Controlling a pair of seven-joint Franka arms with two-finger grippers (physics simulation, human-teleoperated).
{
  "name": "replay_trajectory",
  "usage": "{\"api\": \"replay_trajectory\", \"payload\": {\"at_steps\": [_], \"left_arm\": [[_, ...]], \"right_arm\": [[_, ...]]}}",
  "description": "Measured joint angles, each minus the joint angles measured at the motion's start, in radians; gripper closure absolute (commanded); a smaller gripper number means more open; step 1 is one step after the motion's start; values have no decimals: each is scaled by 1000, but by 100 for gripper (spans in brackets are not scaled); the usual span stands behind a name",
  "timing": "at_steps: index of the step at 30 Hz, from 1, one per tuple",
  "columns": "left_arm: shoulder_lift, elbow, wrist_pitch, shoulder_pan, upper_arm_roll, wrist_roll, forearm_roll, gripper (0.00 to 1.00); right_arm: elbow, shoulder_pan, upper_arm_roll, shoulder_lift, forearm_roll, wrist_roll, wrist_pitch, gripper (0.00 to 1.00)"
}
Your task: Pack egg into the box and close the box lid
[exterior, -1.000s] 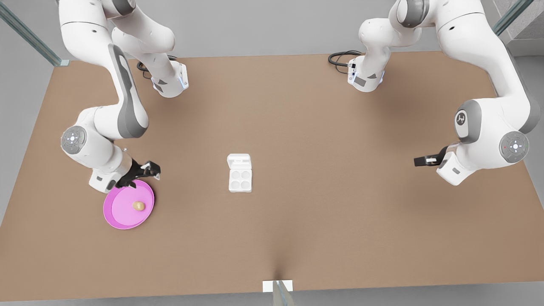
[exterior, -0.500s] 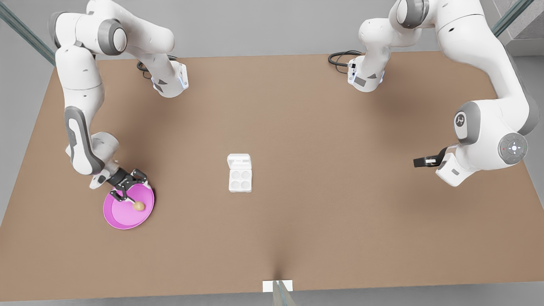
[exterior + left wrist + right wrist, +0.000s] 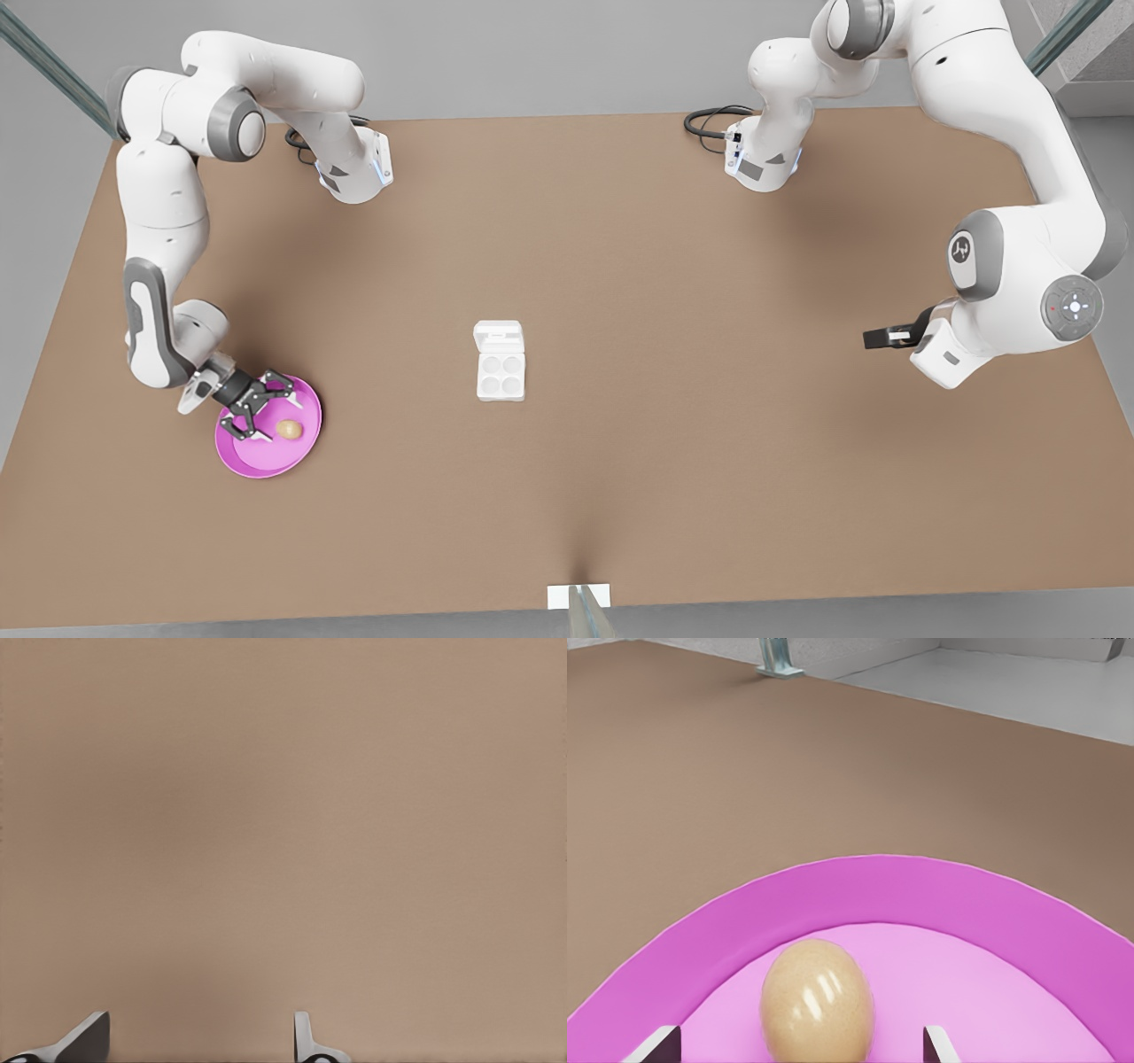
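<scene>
The right gripper [image 3: 273, 416] hangs low over the pink plate [image 3: 257, 456] on the front view's left, its fingers [image 3: 656, 1047] spread wide, and the egg [image 3: 288, 430] lies on the plate just beyond their tips, untouched. In the right wrist view the fingers are cut off at the frame edge and the egg [image 3: 818, 998] sits between them, its lower end out of frame.

The left gripper [image 3: 877, 337] waits on the front view's right, well apart from everything; its fingers [image 3: 306, 1041] stand apart over bare table [image 3: 283, 815].

The box [image 3: 500, 375] sits mid-table, cups empty, lid [image 3: 498, 337] standing open at its back edge. The table [image 3: 620, 248] is plain brown; grey floor surrounds it.
</scene>
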State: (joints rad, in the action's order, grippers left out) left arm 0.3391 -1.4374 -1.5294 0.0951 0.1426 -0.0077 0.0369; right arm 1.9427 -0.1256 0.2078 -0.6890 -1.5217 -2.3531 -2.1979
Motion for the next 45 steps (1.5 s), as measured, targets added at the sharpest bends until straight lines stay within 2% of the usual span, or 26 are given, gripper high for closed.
{"api": "replay_trajectory", "payload": {"at_steps": [2, 4, 7, 20, 24, 25, 28, 31, 32, 33, 36, 39, 45], "left_arm": [[-1, 0, 0, 0, 0, 0, 0, 0], [0, 0, 0, 0, 0, 1, 0, 0], [0, 0, -1, 0, 0, 2, 0, 0], [2, 0, -2, 0, 0, 2, -1, 0], [2, 0, -2, 0, 0, 0, -1, 0], [2, 0, 0, 0, 0, -1, -1, 0], [0, 2, 17, 7, -9, 2, -9, 0], [2, 0, 35, 11, -27, -2, -16, 0], [2, 0, 35, 9, -28, 0, -17, 0], [2, 0, 35, 10, -28, -1, -18, 0], [15, -9, 47, 11, -32, 0, -19, 0], [43, -11, 51, 11, -31, 0, -19, 0], [82, -11, 50, 10, -31, 3, -20, 0]], "right_arm": [[-11, 7, -4, 0, -5, 4, -2, 4], [-20, 9, -4, -7, -5, 6, -2, 21], [-24, 9, -5, -18, -6, 5, -5, 34], [-24, 8, -11, -8, 16, 13, 20, 40], [-42, 11, -14, 137, 182, 307, 17, 38], [-45, 12, -37, 182, 253, 441, -4, 38], [-126, 17, -262, 254, 609, 1041, -214, 38], [-273, 14, -548, 238, 1307, 1947, -281, 38], [-300, 12, -634, 230, 1494, 2248, -260, 38], [-346, 39, -691, 224, 1639, 2550, -162, 38], [-464, 46, -865, 190, 1792, 2962, 99, 38], [-489, 69, -937, 138, 1828, 3085, 99, 38], [-485, 117, -942, 16, 1953, 3118, 73, 38]]}}
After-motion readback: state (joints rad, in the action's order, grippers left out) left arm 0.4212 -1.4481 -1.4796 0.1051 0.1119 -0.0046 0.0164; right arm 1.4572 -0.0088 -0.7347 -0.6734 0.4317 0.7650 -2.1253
